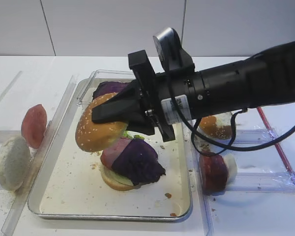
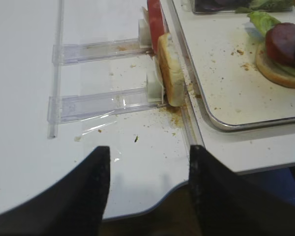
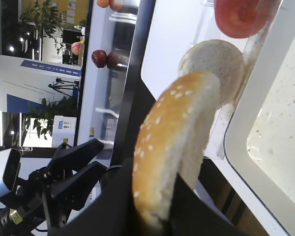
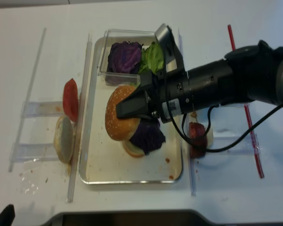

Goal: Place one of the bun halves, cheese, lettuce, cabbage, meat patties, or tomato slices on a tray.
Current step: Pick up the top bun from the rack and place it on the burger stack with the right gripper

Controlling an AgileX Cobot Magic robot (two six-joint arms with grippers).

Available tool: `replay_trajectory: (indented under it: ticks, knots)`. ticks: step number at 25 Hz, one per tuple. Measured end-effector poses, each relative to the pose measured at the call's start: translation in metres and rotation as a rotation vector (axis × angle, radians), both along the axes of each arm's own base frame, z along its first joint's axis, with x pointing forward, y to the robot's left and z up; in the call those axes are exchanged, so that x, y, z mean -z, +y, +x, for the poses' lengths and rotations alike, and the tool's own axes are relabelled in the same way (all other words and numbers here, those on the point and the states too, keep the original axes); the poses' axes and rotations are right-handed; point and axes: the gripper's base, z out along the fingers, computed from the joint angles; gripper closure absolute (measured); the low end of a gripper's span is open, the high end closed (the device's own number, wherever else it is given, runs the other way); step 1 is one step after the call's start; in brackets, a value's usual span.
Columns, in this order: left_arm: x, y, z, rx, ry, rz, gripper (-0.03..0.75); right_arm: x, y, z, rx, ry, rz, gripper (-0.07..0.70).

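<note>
On the white worktop (image 1: 265, 206), the metal tray (image 1: 182, 209) lies below my right arm, its cream floor speckled with crumbs. My right arm reaches in across the tray from the right, and my right gripper (image 1: 101, 114) is pressed together on the sesame-seeded bun half (image 1: 96, 132), pinching it by one edge so the dome hangs tilted above the tray floor, just left of the part-built stack. From my right wrist view the bun half (image 3: 172, 147) stands on edge, with the black fingers clamping its lower rim. The stack sits near the tray's middle: a bottom bun with a pale layer, a reddish slice and a heap of purple cabbage (image 1: 137, 161) on top. At the tray's far end a clear box (image 4: 127, 59) holds more cabbage and the green lettuce (image 4: 153, 56). On the racks to the left stand a tomato slice (image 1: 34, 125) and a pale floury disc (image 1: 12, 162); more pieces stand on the right-hand rack. My left gripper (image 2: 147, 191) hangs spread over the worktop's near edge, holding nothing. I judge the bun half light, soft and easily dented, its crust crumbly; the rim is the sensible hold, with a mild squeeze. Set on that loose, springy cabbage it could slide or tip, so it likely wants lowering flat before I let go
</note>
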Motion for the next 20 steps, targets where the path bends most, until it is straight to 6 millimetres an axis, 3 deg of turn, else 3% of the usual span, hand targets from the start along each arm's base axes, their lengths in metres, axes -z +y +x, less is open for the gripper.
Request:
replay_trajectory:
  ticks: [4,20]
  knots:
    - [0.0,0.0,0.0,0.0,0.0,0.0,0.365,0.001,-0.005,0.005,0.018,-0.004,0.005,0.5]
    - [0.0,0.0,0.0,0.0,0.0,0.0,0.365,0.042,-0.002,0.02,0.066,0.054,-0.089,0.5]
